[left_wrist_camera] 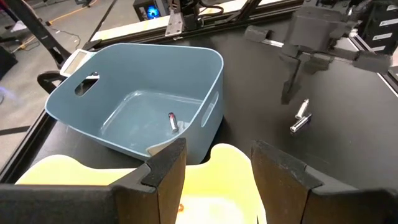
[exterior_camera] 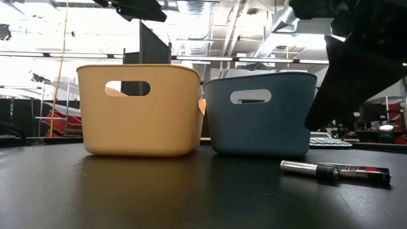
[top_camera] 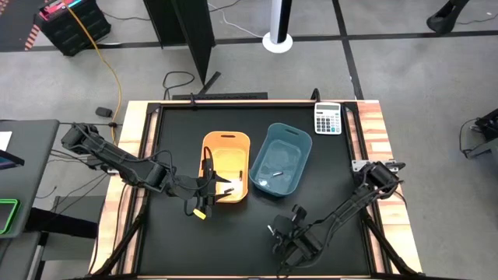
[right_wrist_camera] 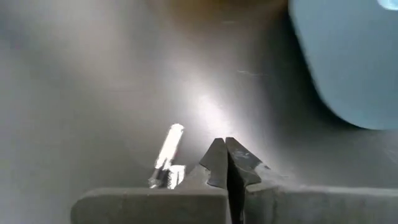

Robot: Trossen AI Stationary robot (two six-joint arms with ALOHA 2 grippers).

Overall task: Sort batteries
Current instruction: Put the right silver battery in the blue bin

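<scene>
I see two smooth plastic bins, the orange bin (exterior_camera: 138,108) and the blue bin (exterior_camera: 261,113). The battery (exterior_camera: 335,171) looks like shiny metal. The table (exterior_camera: 159,197) is dark and matt.

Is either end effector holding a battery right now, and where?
No. Right end effector is shut, empty, beside the slim silvery battery; left end effector is open, empty.

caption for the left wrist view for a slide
Open left gripper above the orange plastic bin, facing the blue plastic bin holding one battery.

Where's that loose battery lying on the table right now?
The battery lies flat on the black table, just in front of the blue bin, beside the right gripper.
</scene>
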